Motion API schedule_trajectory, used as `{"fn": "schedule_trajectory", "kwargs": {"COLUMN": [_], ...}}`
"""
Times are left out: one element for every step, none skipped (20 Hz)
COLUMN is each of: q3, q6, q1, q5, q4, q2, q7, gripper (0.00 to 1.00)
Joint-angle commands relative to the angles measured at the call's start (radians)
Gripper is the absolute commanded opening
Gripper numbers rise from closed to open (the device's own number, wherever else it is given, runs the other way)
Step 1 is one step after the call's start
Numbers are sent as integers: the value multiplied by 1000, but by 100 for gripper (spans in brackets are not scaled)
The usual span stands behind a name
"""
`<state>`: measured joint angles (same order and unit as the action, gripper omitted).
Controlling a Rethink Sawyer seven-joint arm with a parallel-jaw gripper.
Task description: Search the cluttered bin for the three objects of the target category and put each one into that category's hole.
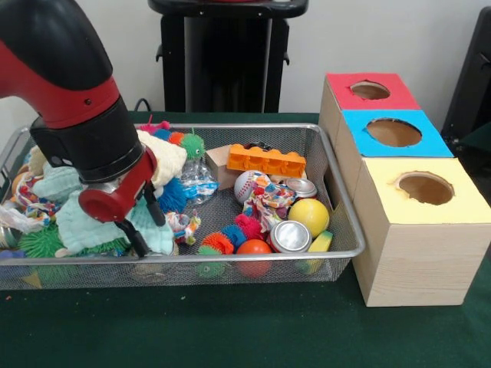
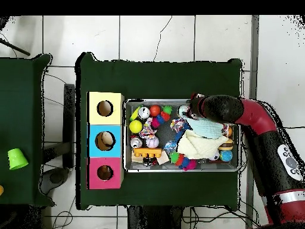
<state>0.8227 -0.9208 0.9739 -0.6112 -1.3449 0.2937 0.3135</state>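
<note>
Front view: hand (image 1: 146, 222) over cloth (image 1: 88, 226).

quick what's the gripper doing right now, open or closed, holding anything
Gripper: open, black fingers spread over the pale teal cloth in the wire bin; holding nothing visible.

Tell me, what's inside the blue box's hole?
In the overhead view, the blue box shows something pale inside its hole. What it is cannot be told. From the front its hole shows only brown inner wall; the bottom is hidden.
</note>
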Motion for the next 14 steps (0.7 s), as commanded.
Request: {"fn": "schedule_trajectory", "kwargs": {"q3": [-30, -29, -29, -27, -25, -23, -22, -22, -21, -22, -23, -29, -35, -42], "q6": [-19, -29, -42, -55, -68, -76, -83, -90, -95, -92, -92, -87, -82, -77], "q1": [7, 4, 4, 2, 0, -3, -6, -9, -15, -18, -24, -29, -34, -42], "q5": [-63, -57, -53, -45, -37, -32, -27, -23, -18, -18, -18, -24, -30, -38], "q4": [-116, -121, -125, -131, -138, -142, -147, -146, -150, -145, -133, -108, -84, -55], "q2": [33, 45, 58, 74, 90, 101, 112, 118, 126, 120, 107, 78, 49, 18], "q7": [-139, -132, -126, -119, -111, -104, -98, -94, -85, -85, -87, -97, -106, -118], "gripper": [100, 100, 100, 100, 100, 100, 100, 100, 100, 100, 100, 100, 100, 100]}}
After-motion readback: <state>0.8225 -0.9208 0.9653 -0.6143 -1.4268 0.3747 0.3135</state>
